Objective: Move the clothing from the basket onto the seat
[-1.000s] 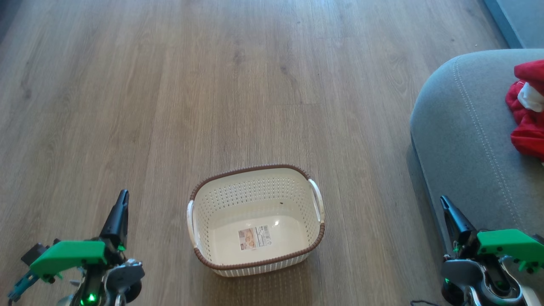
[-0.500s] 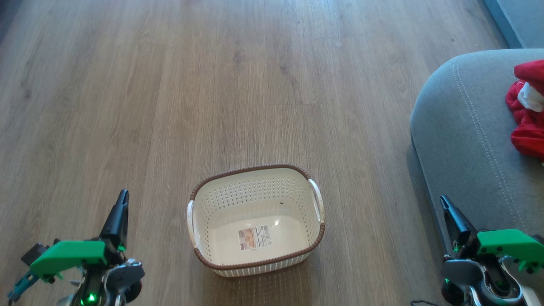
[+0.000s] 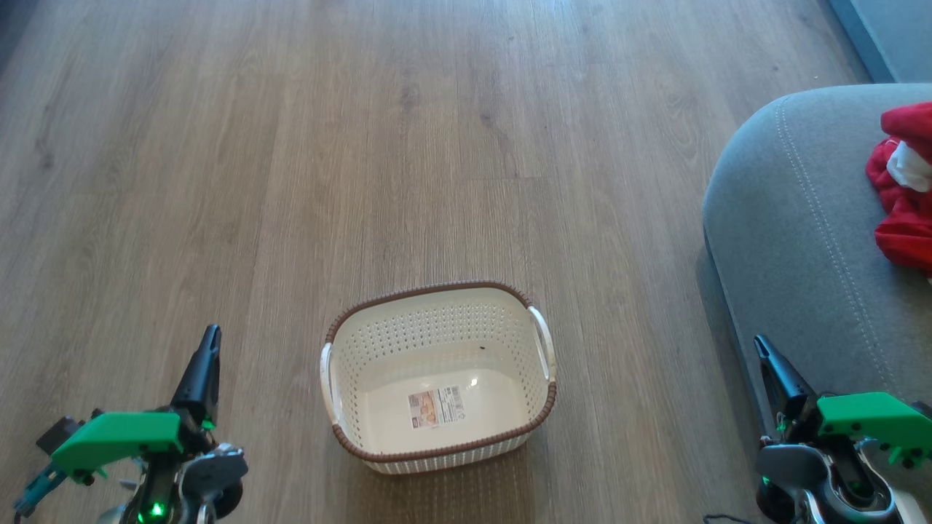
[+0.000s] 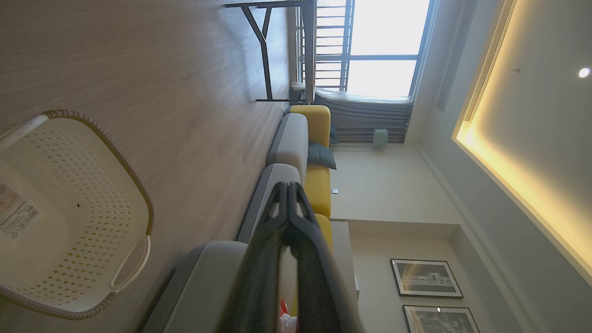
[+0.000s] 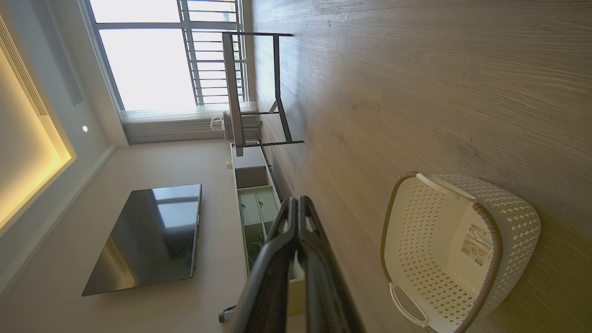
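Observation:
The cream basket (image 3: 542, 342) with its brown rim stands on the wood floor in the head view, holding nothing but a paper label on its bottom. It also appears as the basket (image 4: 134, 203) in the left wrist view and the basket (image 5: 513, 217) in the right wrist view. The red and white clothing (image 3: 903, 185) lies bunched on the grey seat (image 3: 794, 233) at the right edge. My left gripper (image 3: 207, 342) is shut and empty, left of the basket. My right gripper (image 3: 763, 348) is shut and empty, beside the seat's front edge.
Wood floor (image 3: 408, 145) stretches ahead of the basket. The left wrist view shows a grey and yellow sofa (image 4: 319, 134) and a metal-legged table (image 4: 273, 51). The right wrist view shows a wall television (image 5: 148, 236), a low cabinet (image 5: 254, 199) and a window.

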Controlling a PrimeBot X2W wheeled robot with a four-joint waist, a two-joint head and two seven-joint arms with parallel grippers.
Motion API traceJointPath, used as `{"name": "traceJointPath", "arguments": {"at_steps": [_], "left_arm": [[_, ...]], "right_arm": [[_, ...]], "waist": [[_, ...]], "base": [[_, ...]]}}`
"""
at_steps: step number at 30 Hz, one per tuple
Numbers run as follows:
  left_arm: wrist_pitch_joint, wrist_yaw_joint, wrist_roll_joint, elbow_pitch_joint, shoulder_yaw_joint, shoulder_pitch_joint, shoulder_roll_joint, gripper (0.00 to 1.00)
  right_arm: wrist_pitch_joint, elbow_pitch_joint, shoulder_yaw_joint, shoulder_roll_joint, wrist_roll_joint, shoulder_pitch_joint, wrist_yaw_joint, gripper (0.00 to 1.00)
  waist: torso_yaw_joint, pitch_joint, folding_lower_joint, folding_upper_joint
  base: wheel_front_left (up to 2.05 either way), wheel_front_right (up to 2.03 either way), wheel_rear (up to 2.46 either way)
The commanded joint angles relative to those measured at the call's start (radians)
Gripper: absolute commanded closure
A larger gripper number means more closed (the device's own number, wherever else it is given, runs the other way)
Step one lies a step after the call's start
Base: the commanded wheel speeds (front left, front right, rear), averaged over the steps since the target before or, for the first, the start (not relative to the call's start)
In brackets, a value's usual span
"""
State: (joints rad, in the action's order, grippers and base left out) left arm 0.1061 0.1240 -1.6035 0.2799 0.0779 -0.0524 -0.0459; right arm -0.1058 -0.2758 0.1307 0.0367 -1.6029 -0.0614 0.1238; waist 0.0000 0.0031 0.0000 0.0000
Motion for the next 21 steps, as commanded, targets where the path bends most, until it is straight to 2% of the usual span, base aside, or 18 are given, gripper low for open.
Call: {"name": "traceJointPath", "arguments": {"at_steps": [1, 21], "left_arm": [[0.007, 0.007, -0.005, -0.035, 0.036, -0.056, -0.004, 1.00], [0.007, 0.007, -0.005, -0.035, 0.036, -0.056, -0.004, 1.00]], "right_arm": [[-0.007, 0.031, -0.017, 0.013, -0.006, -0.047, 0.007, 1.00], [-0.007, 0.031, -0.017, 0.013, -0.006, -0.047, 0.007, 1.00]], "waist": [[0.000, 0.000, 0.0000, 0.0000], [0.000, 0.000, 0.0000, 0.0000]], "base": [[0.00, 0.00, 0.00], [0.00, 0.00, 0.00]]}}
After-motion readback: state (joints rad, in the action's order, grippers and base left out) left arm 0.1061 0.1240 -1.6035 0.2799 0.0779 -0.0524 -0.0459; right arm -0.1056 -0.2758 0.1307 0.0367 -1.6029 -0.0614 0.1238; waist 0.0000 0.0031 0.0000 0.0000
